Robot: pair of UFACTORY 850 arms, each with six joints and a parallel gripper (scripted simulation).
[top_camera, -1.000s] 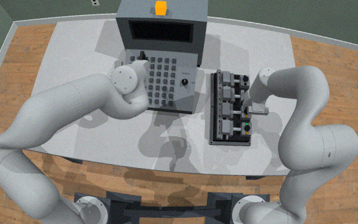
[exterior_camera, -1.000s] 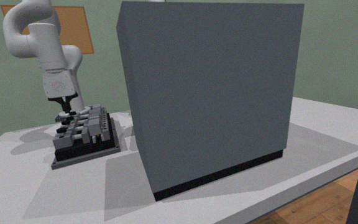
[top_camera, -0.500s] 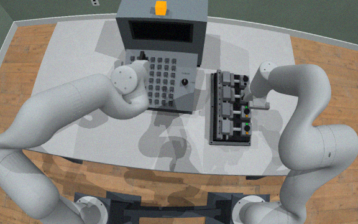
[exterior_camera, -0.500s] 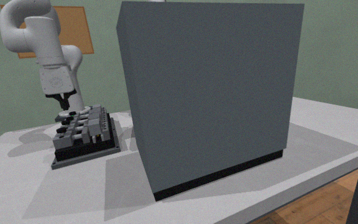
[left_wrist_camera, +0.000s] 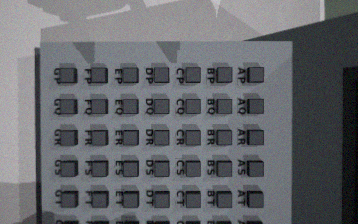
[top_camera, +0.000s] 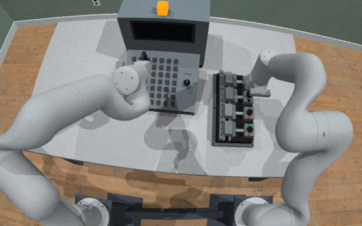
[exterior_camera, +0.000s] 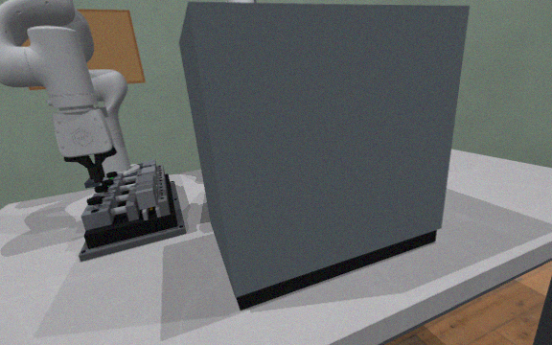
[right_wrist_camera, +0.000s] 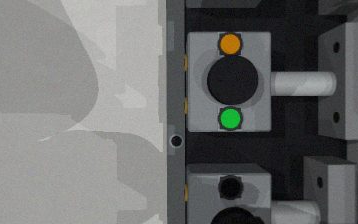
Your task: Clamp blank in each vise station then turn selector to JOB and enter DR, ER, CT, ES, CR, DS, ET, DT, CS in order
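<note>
"Where's the work?"

"In the 4-station vise fixture (top_camera: 232,145) (exterior_camera: 132,242) (right_wrist_camera: 176,100). The valve knob (top_camera: 249,112) (exterior_camera: 108,182) (right_wrist_camera: 232,80) second from the robot has its green and orange lamps lit. The third knob (top_camera: 248,94) (exterior_camera: 100,189) (right_wrist_camera: 232,216) shows a dark lamp beside it in the right wrist view."

"And the blanks?"

"I can't make out how they sit. There's a bit of yellow (exterior_camera: 150,209) low in the station farthest from the robot, which may be 1 of them. Check both ends of each before trusting a clamp."

"What's over the knobs?"

"The right gripper (top_camera: 247,88) (exterior_camera: 95,178), jaws together on nothing. That makes a good blunt pusher. I judge the step is working the valves, probably the second or third."

"How would you push?"

"Centre on 1 knob, go straight down its axis, and stop once it seats. Then lift straight off. A slanted push could skid onto a neighbour. I'd watch the lamps and the clamping block together, since a blank may creep as the vise closes."

"The other arm?"

"The left gripper (top_camera: 143,56) has its jaws apart above the key panel (top_camera: 196,94) (left_wrist_camera: 277,150). Keep it off the keys while the right arm works. The selector (top_camera: 186,83) comes after all 4 clamps, then the wait for the amber lamp (top_camera: 163,7) on the cabinet (top_camera: 165,47) (exterior_camera: 324,144) (left_wrist_camera: 317,125) to go out."

"So no keys yet?"

"None. In JOB, 1 stray press could spoil the 9-key order."
</note>
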